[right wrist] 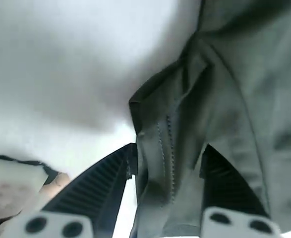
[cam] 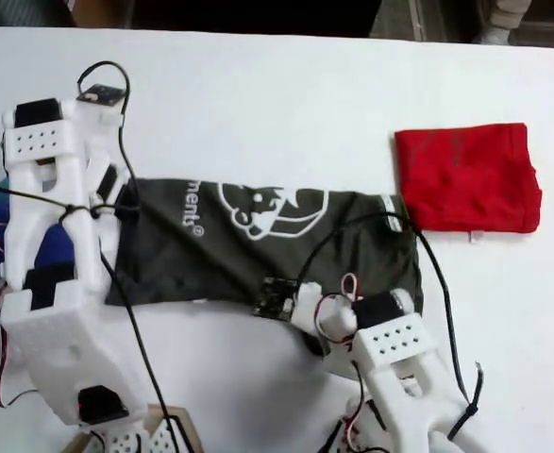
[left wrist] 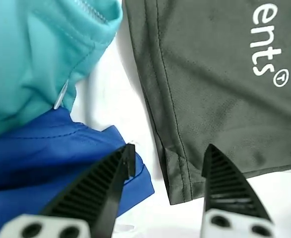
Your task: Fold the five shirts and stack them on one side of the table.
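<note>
A dark grey shirt (cam: pixel 258 250) with white print lies lengthwise across the middle of the table. A folded red shirt (cam: pixel 467 177) rests at its right end. My left gripper (left wrist: pixel 167 163) hangs open just above the dark shirt's left corner (left wrist: pixel 180 183), the hem between its fingers. Beside that corner lie a blue shirt (left wrist: pixel 36 168) and a teal shirt (left wrist: pixel 36 54). At the near edge of the dark shirt, my right gripper (right wrist: pixel 167 161) is open, with a bunched fold of the dark cloth (right wrist: pixel 170 144) between its fingers.
The left arm (cam: pixel 59 236) covers most of the blue shirt (cam: pixel 58 243) at the table's left edge. Cables loop over the dark shirt's right end. White tabletop (cam: pixel 286 104) stretches behind the shirts. A wooden piece (cam: pixel 184 432) sits at the front edge.
</note>
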`<action>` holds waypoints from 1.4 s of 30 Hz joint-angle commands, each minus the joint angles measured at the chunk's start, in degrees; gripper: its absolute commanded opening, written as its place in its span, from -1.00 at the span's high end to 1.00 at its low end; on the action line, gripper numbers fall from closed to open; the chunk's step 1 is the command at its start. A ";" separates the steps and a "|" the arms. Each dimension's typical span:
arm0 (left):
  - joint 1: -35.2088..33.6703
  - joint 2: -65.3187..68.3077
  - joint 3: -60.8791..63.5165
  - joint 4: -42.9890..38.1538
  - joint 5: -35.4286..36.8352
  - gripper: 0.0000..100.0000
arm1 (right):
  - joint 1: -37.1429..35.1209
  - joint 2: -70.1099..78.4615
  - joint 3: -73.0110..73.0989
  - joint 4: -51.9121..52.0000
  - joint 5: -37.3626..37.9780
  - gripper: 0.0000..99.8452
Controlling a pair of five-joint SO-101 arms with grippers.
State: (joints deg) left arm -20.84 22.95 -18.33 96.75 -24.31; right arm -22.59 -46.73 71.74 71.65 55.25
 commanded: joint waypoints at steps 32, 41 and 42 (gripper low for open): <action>-0.62 -3.60 -0.13 -0.09 -0.09 0.51 | 9.36 27.82 -19.08 -1.89 1.93 0.96; -0.44 -3.52 -0.13 -0.53 -0.09 0.51 | 13.41 28.53 -41.58 14.37 13.54 0.96; -0.44 -3.52 -0.13 -0.53 -0.09 0.51 | 13.14 29.14 -43.08 14.37 13.54 0.96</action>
State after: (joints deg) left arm -20.84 22.95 -18.33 96.75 -24.31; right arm -10.11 -18.33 34.99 84.66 67.74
